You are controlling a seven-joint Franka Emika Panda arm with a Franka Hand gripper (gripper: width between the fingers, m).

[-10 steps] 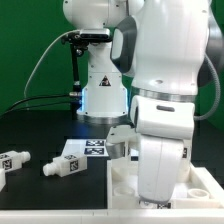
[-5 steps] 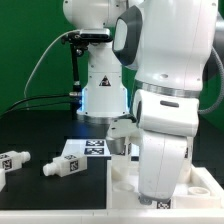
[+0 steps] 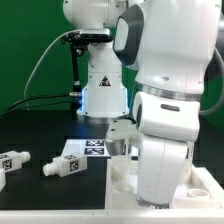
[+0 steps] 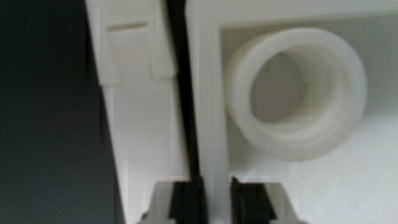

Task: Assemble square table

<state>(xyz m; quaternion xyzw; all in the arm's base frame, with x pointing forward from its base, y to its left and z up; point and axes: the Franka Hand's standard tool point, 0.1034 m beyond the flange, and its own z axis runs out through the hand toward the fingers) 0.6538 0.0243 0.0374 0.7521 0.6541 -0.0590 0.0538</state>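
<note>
The tool [image 4: 214,200] is pinching a thin white wall of the square table [image 4: 134,100] between its nearly closed fingers [image 4: 173,203]. A round raised socket [image 4: 294,95] is sitting just beside the wall, and the dark desk [image 4: 36,100] is showing beyond.

The square table [image 3: 118,188] is smooth, matt white plastic, as are its legs [image 3: 62,167] with printed tags. The counter [image 3: 38,130] is matt black, and the arm [image 3: 170,50] has a glossy shell.

White robot arm [image 3: 165,100] against a green backdrop [image 3: 25,50], over a black table [image 3: 40,125]. Two white legs [image 3: 60,168] carry black-and-white square tags [image 3: 73,162]; the white slab [image 3: 120,190] carries two as well.
</note>
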